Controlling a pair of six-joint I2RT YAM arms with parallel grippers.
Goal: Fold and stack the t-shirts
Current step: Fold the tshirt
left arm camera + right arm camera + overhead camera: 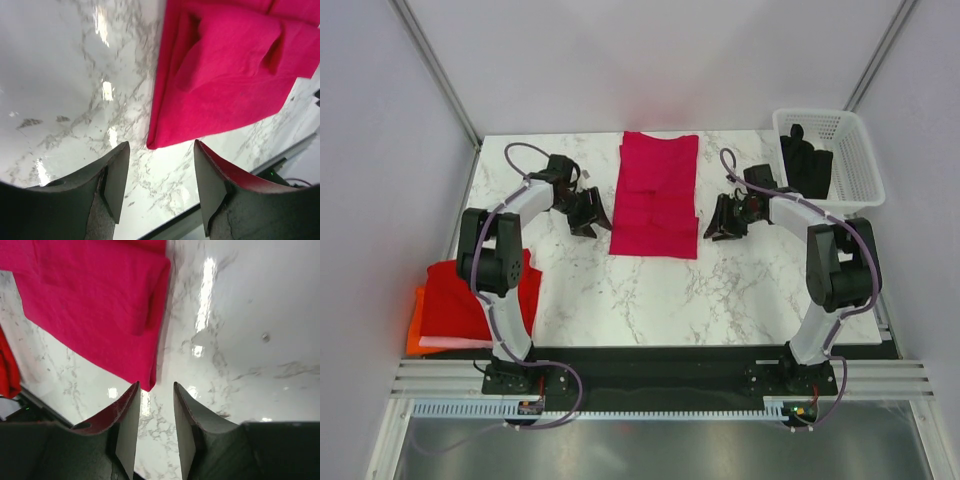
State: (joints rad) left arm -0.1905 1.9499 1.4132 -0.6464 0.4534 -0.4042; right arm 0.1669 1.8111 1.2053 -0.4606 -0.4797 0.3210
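Note:
A raspberry-crimson t-shirt [656, 195] lies in the middle of the marble table, folded into a long strip with its sleeves turned in. My left gripper [590, 212] is open and empty beside its near left corner; in the left wrist view the shirt [230, 65] lies just ahead of the open gripper [160, 167]. My right gripper [725, 222] is open and empty beside the near right corner; in the right wrist view the shirt's corner [95, 305] lies just ahead of the gripper [156, 407]. A folded red shirt [480, 290] lies on an orange one [416, 330] at the table's left edge.
A white lattice basket [855, 130] with dark items inside stands at the back right corner. White walls enclose the table on three sides. The table's black front rail [650, 365] runs between the arm bases.

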